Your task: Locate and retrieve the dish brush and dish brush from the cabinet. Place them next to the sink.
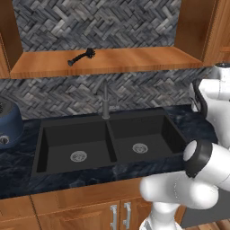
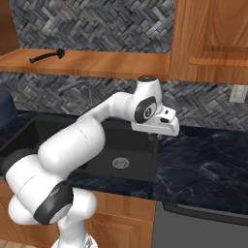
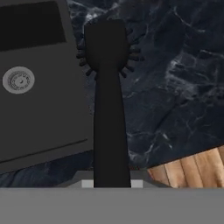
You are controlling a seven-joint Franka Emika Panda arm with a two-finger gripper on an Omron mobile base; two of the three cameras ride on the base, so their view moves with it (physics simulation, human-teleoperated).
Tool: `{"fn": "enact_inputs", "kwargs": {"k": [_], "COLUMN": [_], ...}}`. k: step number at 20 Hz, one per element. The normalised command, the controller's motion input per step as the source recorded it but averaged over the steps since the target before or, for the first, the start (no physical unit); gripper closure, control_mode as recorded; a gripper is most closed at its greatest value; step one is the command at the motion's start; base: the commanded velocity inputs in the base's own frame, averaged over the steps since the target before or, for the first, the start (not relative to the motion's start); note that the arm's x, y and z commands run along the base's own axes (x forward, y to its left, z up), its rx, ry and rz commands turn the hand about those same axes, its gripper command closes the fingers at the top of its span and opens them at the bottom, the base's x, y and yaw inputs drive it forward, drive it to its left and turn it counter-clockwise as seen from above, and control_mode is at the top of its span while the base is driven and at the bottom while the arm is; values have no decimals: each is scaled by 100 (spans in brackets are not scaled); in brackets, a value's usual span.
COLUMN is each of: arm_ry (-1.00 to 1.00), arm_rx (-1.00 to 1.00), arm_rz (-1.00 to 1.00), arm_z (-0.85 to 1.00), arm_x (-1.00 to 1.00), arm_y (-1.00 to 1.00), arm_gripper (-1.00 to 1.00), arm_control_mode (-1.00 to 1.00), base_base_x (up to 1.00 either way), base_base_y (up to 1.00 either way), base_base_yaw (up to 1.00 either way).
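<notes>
Dish brush [image 3: 107, 87] pinched in the hand [image 3: 112, 183], above dark counter [image 3: 175, 87] beside sink [image 3: 39, 87].

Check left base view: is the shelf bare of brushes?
No. A long-handled brush lies on the shelf, left of its middle.

Bare dark table [image 2: 203, 164] right of the sink [image 1: 112, 139] under my gripper [image 2: 154, 137], free to drop. Faucet [image 1: 105, 101] stands behind the basins. Shelf [image 1: 134, 58] open beside long brush [image 1: 81, 57].
</notes>
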Motion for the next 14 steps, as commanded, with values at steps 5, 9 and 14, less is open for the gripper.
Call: {"fn": "enact_inputs", "kwargs": {"k": [5,9,14], "arm_ry": [10,3,0], "arm_rx": [11,4,0], "arm_rz": [25,12,12], "arm_z": [-41,-37,-33], "arm_x": [35,30,34], "arm_y": [-12,-5,-4], "arm_gripper": [100,100,100], "arm_control_mode": [-100,-100,-100], "base_base_x": [0,0,0], "base_base_y": [0,0,0], "base_base_yaw": [0,0,0]}}
